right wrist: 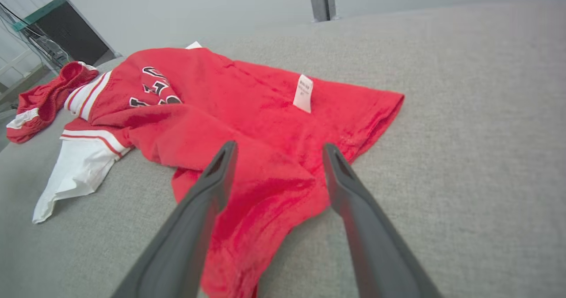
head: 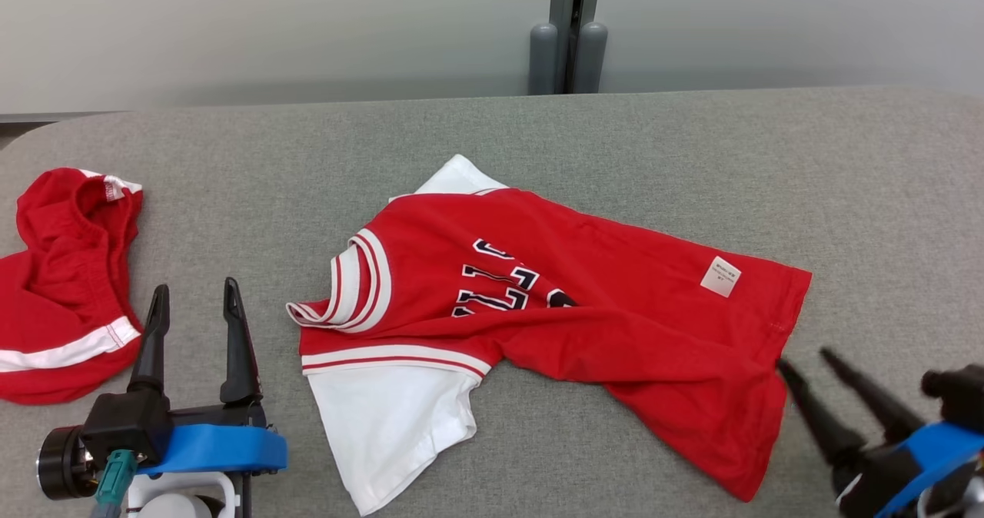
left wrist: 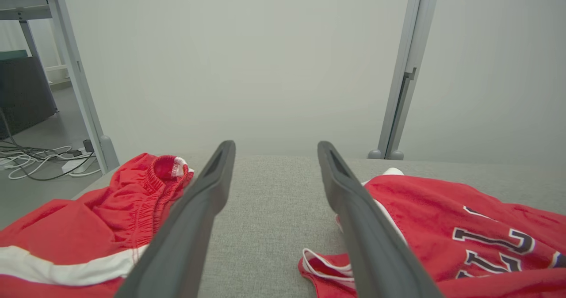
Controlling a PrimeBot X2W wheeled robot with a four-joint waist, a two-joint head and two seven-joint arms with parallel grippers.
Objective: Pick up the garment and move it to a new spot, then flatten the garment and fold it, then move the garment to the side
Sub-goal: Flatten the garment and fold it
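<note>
Head view gives you whole jersey (head: pixel 615 310), left wrist view crops it; left gripper (head: pixel 195 287), right gripper (head: pixel 803 360) fingers released beside it.

A desk (head: pixel 692 157) covered in grey woven cloth, rounded at its far left corner, is seen carrying two garments. A red jersey (head: pixel 615 303) is spread, rumpled, across the middle. Its striped collar (head: pixel 350 283) is turned to the left, a white sleeve (head: pixel 392 426) is laid toward the near edge, and the hem is stretched to the right, where a white tag (head: pixel 720 276) is shown face up. Dark lettering is partly hidden by a fold. Red shorts (head: pixel 61 295) with a white stripe are bunched at the left edge, apart from the jersey, bare grey cloth being left between them.
</note>
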